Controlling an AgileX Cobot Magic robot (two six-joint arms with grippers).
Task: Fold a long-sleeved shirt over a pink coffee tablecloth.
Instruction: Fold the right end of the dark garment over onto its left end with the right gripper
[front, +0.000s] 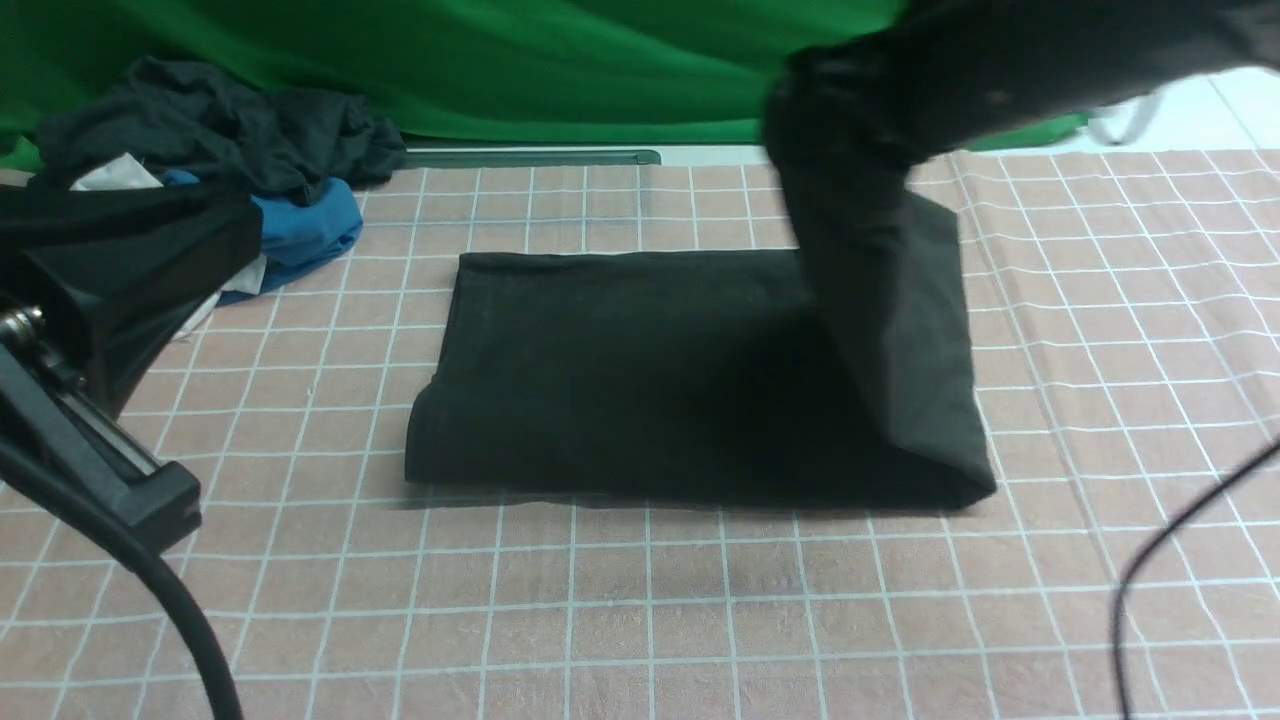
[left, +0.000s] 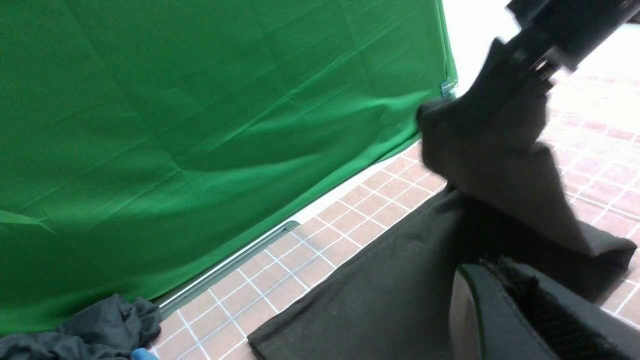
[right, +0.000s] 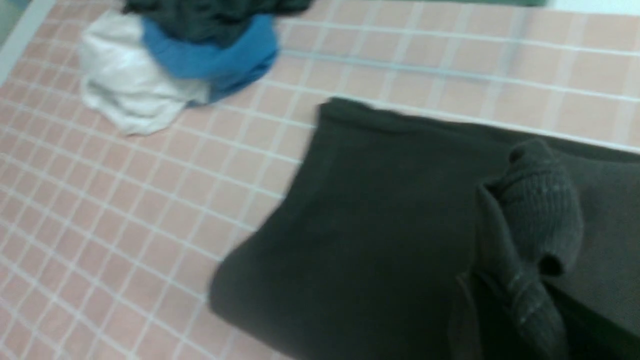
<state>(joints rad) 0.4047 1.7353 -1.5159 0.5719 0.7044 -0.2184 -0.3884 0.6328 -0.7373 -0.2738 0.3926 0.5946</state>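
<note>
Right gripper (left: 520, 85) clamps long-sleeved shirt (front: 640, 370) flap (left gripper (left: 525, 310) closed); garment heap (front: 230, 150) nearby.

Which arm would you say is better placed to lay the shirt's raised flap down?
Right: the right gripper is shut on the long-sleeved shirt's lifted right flap; the left gripper is shut, apart from the shirt.

The right gripper (front: 850, 110) is only a dark blur at the far right, its jaws buried in the lifted fold of the long-sleeved shirt (front: 620, 370). The left gripper (left: 495, 290) is cut off by the picture's edge, but its tips show. The left arm (front: 90, 300) covers the near left part of the heap of garments (front: 220, 140). The right wrist view is soft throughout, and the grid of the pink coffee tablecloth (right: 100, 210) smears there.
</note>
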